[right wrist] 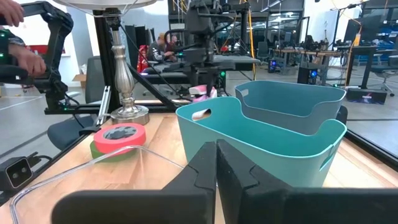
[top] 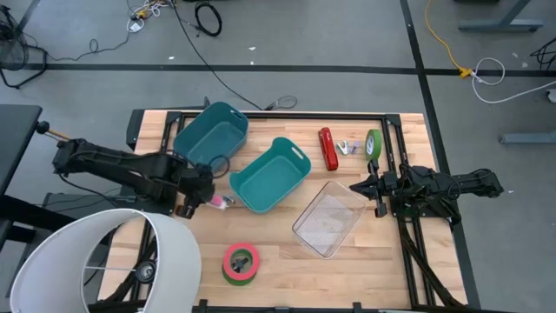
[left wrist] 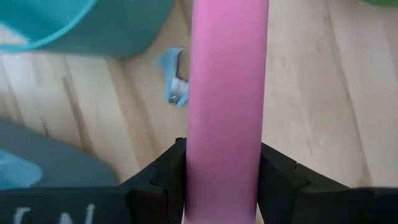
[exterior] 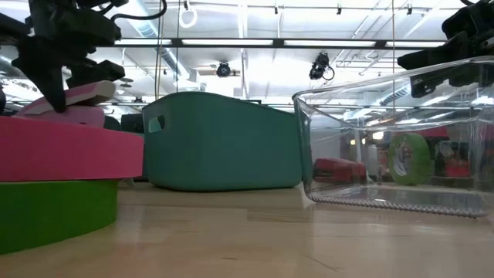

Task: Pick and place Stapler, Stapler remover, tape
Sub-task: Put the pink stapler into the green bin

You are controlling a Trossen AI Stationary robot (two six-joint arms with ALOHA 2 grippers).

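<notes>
Left gripper (top: 211, 198) is clamped on the pink stapler (left wrist: 227, 106), fingers (left wrist: 163, 180) pressed on both long sides of the body, jaws held apart by its width. Stapler is held off the wooden table (top: 287, 261), in front of the left teal bin, left of the right one and just beside both. Its long axis runs straight out from between the fingers, in line with the gripper; in the low view it sits slightly tilted. On the table under it lies a small light-blue staple remover (left wrist: 175, 85).

Right gripper (top: 365, 185) has its fingers shut together, holding nothing, at the right side of the table, next to the clear plastic container (top: 328, 219) and just below the green tape (top: 373, 144), which stands on edge. Red stapler (top: 328, 149) lies flat left of that roll, long axis running front to back across the table, a small pale item (top: 349, 147) between them.

Red-and-green tape stack (top: 241, 263) lies flat near the front edge, well apart from both grippers, beside a white lampshade (top: 95, 261)
</notes>
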